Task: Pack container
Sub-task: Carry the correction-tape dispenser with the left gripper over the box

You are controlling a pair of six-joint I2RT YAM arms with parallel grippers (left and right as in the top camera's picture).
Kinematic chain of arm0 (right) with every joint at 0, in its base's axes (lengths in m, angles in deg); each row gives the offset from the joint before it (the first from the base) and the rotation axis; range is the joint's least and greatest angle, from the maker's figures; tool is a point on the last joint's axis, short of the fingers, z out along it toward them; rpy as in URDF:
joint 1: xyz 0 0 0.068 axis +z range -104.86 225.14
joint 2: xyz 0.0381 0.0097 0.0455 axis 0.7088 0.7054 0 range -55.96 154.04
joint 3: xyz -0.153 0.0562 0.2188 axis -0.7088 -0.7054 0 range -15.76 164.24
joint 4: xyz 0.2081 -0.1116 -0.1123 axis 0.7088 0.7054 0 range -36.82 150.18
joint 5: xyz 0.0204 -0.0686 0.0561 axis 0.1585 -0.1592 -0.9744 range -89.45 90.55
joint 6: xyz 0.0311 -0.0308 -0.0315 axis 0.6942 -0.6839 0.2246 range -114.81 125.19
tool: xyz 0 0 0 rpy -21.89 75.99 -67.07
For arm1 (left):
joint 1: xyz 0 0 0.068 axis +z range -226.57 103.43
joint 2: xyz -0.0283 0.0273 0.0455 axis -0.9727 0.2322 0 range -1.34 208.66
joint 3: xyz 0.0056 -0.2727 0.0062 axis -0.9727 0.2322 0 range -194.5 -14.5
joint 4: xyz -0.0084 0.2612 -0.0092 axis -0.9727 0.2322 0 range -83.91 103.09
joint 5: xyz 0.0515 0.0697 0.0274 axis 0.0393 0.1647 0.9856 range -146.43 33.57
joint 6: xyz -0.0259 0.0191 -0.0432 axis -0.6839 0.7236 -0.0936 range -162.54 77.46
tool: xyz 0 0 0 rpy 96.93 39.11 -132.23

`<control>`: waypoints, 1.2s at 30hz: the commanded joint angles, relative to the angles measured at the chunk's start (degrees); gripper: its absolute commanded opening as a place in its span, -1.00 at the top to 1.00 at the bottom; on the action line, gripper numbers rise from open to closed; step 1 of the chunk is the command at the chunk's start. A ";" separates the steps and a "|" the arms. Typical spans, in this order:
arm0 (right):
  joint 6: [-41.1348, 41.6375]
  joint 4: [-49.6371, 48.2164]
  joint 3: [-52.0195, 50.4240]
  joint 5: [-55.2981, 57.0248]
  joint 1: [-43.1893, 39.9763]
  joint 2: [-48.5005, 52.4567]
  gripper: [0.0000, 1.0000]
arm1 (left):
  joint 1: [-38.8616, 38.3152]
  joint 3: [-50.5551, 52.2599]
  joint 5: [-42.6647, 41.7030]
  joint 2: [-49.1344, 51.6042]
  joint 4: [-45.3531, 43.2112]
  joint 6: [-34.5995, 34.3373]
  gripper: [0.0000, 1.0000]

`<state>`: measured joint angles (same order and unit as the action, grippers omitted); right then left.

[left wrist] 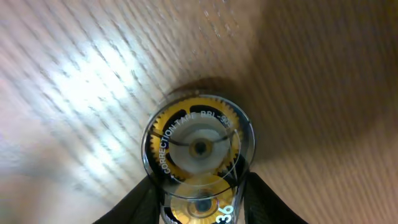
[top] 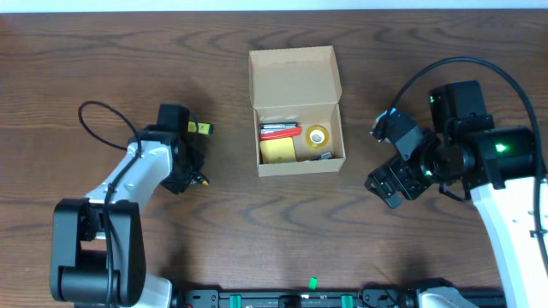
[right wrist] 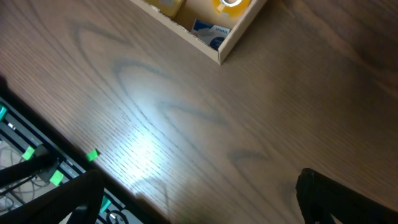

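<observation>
Overhead: open box [top: 295,111] at mid-table, flap folded back, with a tape roll [top: 318,135] and yellow pad [top: 276,151] inside. Left gripper [top: 195,158] well to its left. Right gripper [top: 387,154] to its right, spread wide.
Left wrist: fingers [left wrist: 140,202] pinching correction tape [left wrist: 198,149] over the table [left wrist: 323,74].
Right wrist: box corner at top edge, fingers far apart.

The container [top: 295,111] sits mid-counter [top: 103,51], with its flap lid [top: 292,77] open on the far side. Inside it, the pens [top: 278,130] lie at the back left and the tape roll [top: 317,135] at the back right, with a flat pad [top: 276,151] in front of the pens and a small packet [top: 321,156] in the front right corner. Well left of the container, the left tool [top: 195,156] is holding a correction tape [left wrist: 198,155] over the counter between its fingers. The right tool [top: 383,158] is well right of the container.
</observation>
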<state>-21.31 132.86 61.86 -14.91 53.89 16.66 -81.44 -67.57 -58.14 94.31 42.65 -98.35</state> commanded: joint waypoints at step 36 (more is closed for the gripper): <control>-0.57 0.02 0.24 -0.22 -0.44 -0.46 -0.98 | -20.52 -34.95 -23.41 4.07 6.10 88.59 0.89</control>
<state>-21.31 132.86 61.84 -14.91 53.89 16.66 -100.65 -101.78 -79.85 95.86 48.31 -15.69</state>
